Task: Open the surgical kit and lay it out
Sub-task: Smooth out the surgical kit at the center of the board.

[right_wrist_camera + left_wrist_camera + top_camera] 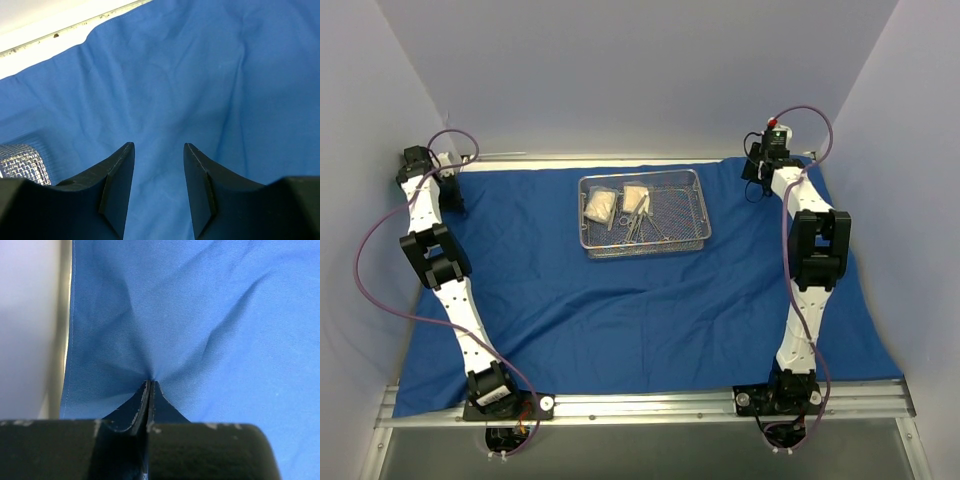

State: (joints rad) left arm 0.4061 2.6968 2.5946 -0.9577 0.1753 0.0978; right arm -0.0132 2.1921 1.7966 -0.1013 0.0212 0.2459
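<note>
The blue cloth wrap (650, 310) lies spread flat over the table. On its far middle stands the wire-mesh steel tray (701, 218). It holds two white gauze packets (601, 205) and silver clamps and tweezers (640, 222). At the cloth's far left corner my left gripper (451, 196) is shut. In the left wrist view the fingertips of the left gripper (151, 382) pinch the cloth (200, 315), and creases fan out from them. My right gripper (756, 186) hangs open over the far right of the cloth (175, 75). Nothing lies between the fingers of the right gripper (159, 145).
White walls close in the left, right and back sides. A metal rail (650, 405) runs along the near edge, with both arm bases on it. The table's far edge (60, 30) shows beyond the cloth. A corner of the tray (20, 162) is at the lower left in the right wrist view.
</note>
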